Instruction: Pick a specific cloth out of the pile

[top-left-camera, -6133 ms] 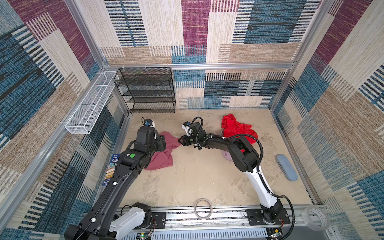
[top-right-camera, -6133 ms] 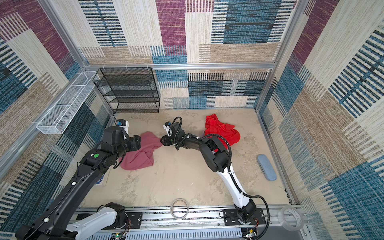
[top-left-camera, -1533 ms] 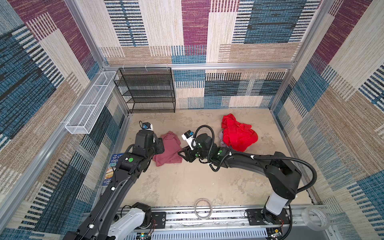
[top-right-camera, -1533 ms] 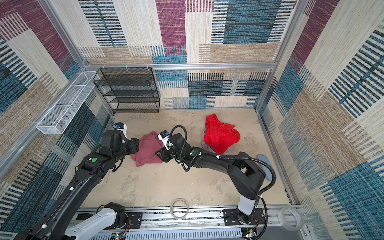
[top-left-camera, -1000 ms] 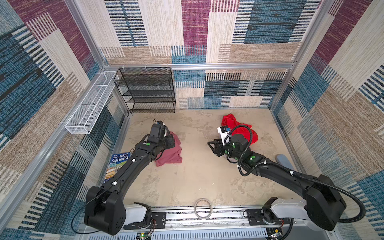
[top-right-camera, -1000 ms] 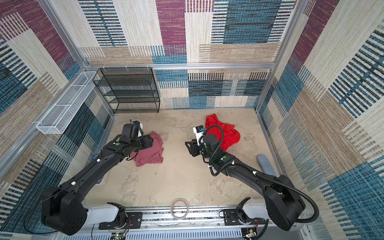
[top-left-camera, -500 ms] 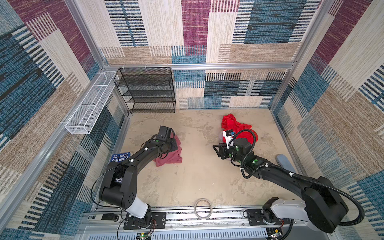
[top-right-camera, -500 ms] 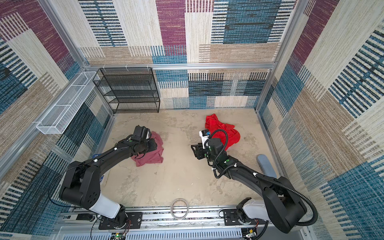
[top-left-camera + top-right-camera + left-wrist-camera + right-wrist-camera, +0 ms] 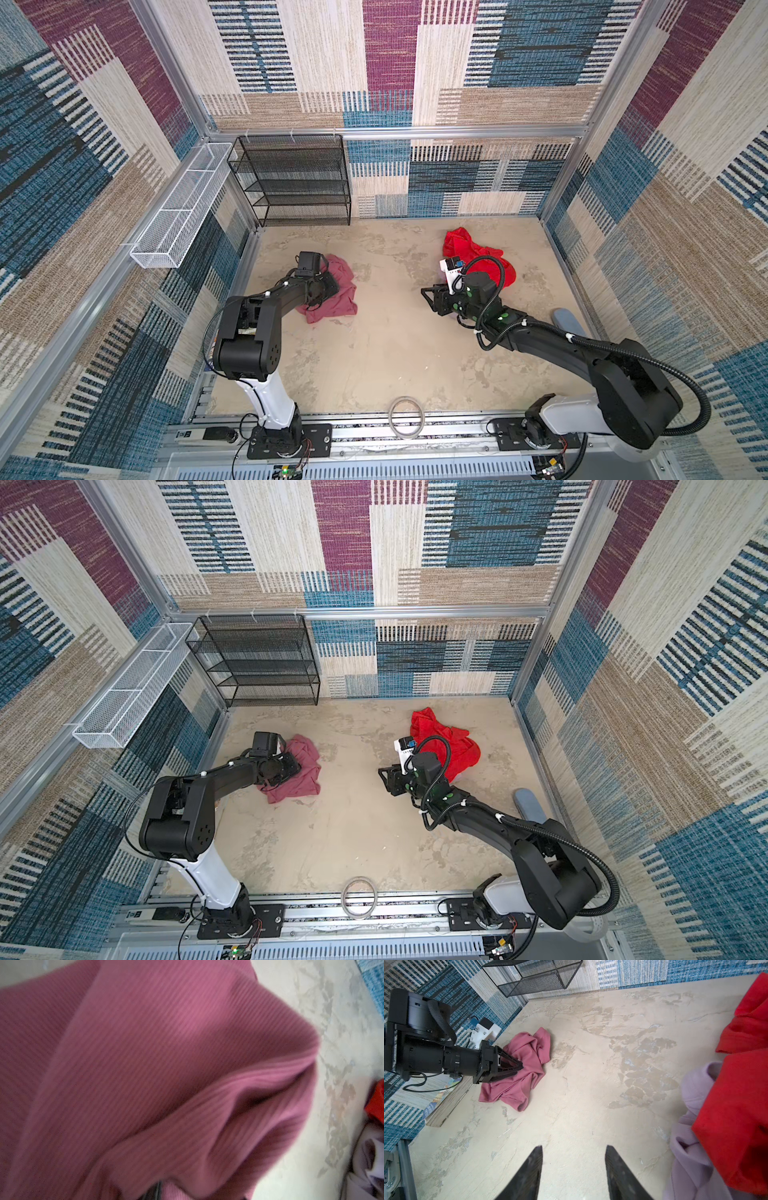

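Since the earlier frames the right arm has drawn back rightward to the pile point(image 9: 473, 257), and the left gripper point(image 9: 520, 1066) has clenched onto a fold of the cloth point(image 9: 338, 297), which lies crumpled on the left of the tabletop point(image 9: 395, 340), well apart from the pile's red cloth point(image 9: 440, 737) and lilac cloth point(image 9: 689, 1147). Right gripper point(image 9: 574, 1148) hovers near the pile, jaws parted, holding nothing. Step in hand, as judged: setting aside; shift the cloth low over the tabletop, confirm the pinch holds more than a thin ridge, and keep the trailing hem clear of the book point(image 9: 448, 1101) at the left edge.
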Robot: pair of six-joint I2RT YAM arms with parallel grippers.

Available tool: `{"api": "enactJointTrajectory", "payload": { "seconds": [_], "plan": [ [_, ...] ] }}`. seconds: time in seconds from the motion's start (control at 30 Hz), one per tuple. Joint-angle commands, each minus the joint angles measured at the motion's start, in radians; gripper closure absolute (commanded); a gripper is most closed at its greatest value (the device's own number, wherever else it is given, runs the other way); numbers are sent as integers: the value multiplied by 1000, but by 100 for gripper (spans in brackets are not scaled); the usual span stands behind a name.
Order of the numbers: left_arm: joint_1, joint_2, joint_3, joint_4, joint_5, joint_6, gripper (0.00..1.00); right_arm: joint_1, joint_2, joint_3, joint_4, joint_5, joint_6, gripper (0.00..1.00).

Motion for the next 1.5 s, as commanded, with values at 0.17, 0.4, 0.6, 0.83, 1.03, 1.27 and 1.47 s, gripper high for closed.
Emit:
{"api": "enactJointTrajectory", "payload": {
  "seconds": [0.17,0.4,0.6,0.83,1.03,1.27,1.47],
  "plan": [
    [120,117,91,6,56,-46,63,-4,89,95,-17,-8,1,48],
    [154,158,156,8,80,-49,64,-6,156,157,-37,-12,-1,48],
    [186,149,146,40,96,-64,64,-7,179,191,-41,-17,0,48],
    [152,5,83,67,53,-11,63,-6,175,205,-38,-19,-8,48],
    [85,-189,5,34,-64,64,61,-9,149,205,-40,32,-34,48],
    [-49,-389,-99,32,-284,235,8,-117,14,113,13,143,-101,19],
    [-61,-454,-178,100,-383,302,1,-292,-106,-5,91,254,-152,2]
  ]
}}
